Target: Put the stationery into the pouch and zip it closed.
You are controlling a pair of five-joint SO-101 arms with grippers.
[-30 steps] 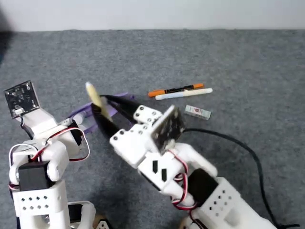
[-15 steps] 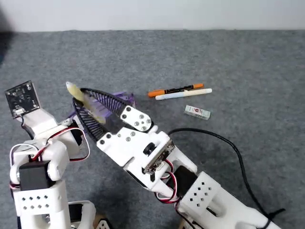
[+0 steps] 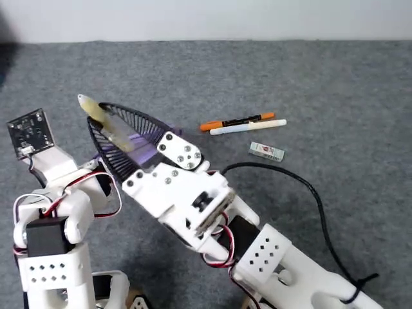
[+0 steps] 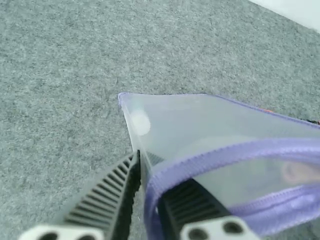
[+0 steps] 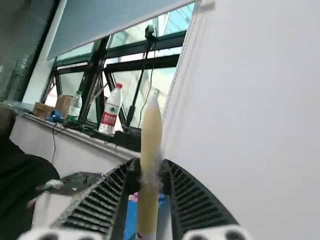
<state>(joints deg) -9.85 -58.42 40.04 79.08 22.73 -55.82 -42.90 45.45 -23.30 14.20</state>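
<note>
**Step in hand (judged): loading the cream pen.** Over the grey desk [image 3: 335,84], keep the translucent pouch [image 4: 215,130] raised and its purple zip band taut. Tip the right pincer [image 3: 119,138] downward, line the cream pen [image 3: 102,122] up with the mouth, sink it well inside, and only then let go. How far the mouth gapes cannot be told.

**Pincers.**
- Left pincer [image 4: 145,200]: drawn narrow, clamped on the pouch's zip band beside a corner.
- Right pincer: above the pouch, drawn narrow on the pen's barrel, one end projecting beyond the fingertips and aimed up off the desk rather than down.

**Waiting on the desk, well apart from the pouch.** Orange marker [image 3: 237,121], white pen [image 3: 248,127] just beside it, and a small eraser-like block [image 3: 266,151] near both.
</note>
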